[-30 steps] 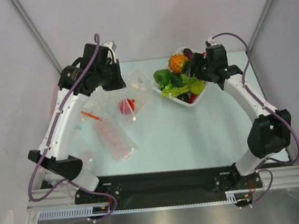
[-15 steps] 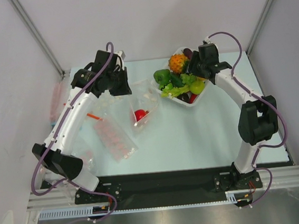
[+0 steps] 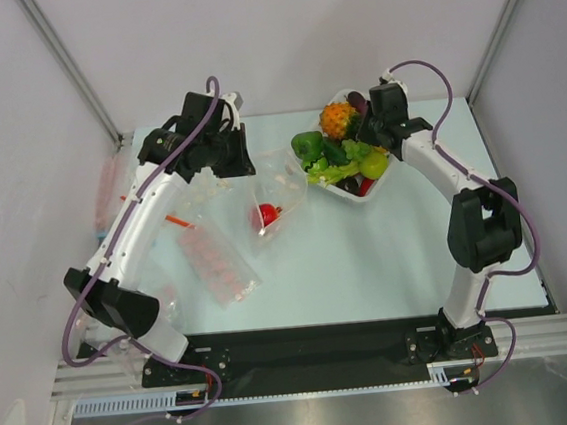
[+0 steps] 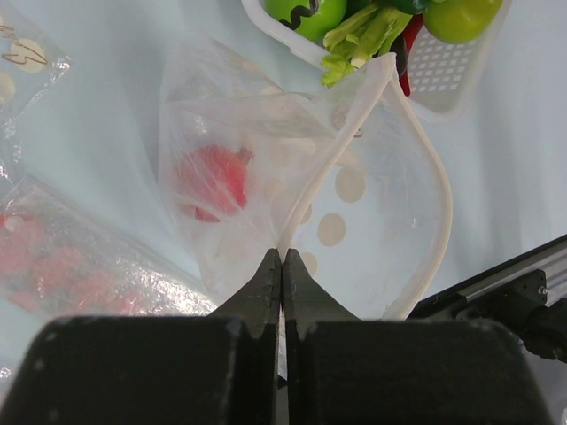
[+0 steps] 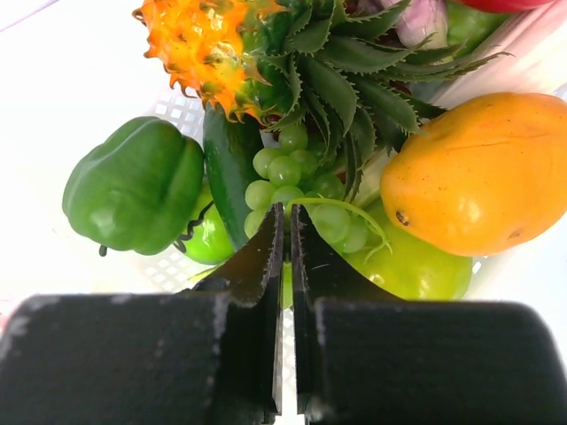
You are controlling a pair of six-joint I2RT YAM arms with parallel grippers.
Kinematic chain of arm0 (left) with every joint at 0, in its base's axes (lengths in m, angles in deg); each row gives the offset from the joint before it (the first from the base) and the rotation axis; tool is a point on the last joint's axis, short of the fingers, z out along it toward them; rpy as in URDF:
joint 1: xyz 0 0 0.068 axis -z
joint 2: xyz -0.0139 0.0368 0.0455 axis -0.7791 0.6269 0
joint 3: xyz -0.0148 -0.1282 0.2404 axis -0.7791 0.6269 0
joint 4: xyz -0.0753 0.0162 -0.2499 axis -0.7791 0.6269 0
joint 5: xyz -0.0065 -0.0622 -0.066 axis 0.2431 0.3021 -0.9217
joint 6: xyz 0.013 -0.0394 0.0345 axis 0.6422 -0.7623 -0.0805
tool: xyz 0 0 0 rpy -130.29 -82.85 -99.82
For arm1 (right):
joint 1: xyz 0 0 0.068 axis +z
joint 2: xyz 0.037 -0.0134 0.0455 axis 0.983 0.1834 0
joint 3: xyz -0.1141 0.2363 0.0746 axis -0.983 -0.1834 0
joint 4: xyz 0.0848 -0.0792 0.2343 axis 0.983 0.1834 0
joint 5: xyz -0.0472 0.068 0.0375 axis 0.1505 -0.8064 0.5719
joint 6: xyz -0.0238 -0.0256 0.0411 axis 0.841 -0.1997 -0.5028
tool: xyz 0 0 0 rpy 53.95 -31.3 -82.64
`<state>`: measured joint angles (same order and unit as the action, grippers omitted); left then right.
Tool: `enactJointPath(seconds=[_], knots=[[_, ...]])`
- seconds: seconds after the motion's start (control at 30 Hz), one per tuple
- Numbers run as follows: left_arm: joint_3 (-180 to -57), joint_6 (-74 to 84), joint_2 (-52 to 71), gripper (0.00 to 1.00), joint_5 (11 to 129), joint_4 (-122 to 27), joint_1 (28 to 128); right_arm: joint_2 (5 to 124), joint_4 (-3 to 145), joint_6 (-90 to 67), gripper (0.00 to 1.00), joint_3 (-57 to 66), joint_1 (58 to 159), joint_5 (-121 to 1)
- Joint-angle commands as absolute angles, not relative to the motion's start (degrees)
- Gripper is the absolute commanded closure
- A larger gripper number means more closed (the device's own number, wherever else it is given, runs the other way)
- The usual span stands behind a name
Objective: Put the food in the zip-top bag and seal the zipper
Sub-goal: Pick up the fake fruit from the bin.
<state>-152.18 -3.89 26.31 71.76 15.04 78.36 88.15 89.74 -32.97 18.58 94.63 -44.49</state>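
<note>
- Clear crinkly zip-top bag (image 4: 390,221): mouth gaping just ahead of my left gripper (image 4: 282,266), which is pinched tight on its zipper strip (image 4: 347,137).
- White mesh tray (image 5: 173,111): under my right gripper (image 5: 288,232), jaws closed.
- Green toy grapes (image 5: 288,173): at those tips; grabbed or not, can't tell.
- Red toy fruit (image 4: 213,177): inside the bag.

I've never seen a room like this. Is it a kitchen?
Probably a robot lab bench, not a kitchen: a left arm and right arm mounted at a metal rail, white walls around the table, and toy food in a white tray.
</note>
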Motion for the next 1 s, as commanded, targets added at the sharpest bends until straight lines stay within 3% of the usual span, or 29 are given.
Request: enactJointPath(seconds=[0.0, 0.33, 0.97], knots=[[-154.7, -2.5, 26.6, 1.00, 70.5, 14.1, 78.2, 82.9, 87.4, -33.0, 1.00, 18.7, 95.5, -44.2], [-152.7, -3.7, 26.1, 1.00, 68.9, 13.1, 78.1, 71.8, 86.6, -30.8, 1.00, 17.4, 96.5, -51.0], [-151.5, -7.2, 25.4, 1.00, 64.9, 11.2, 78.1, 53.1, 79.2, -32.6, 1.00, 13.1, 100.0, -77.2]])
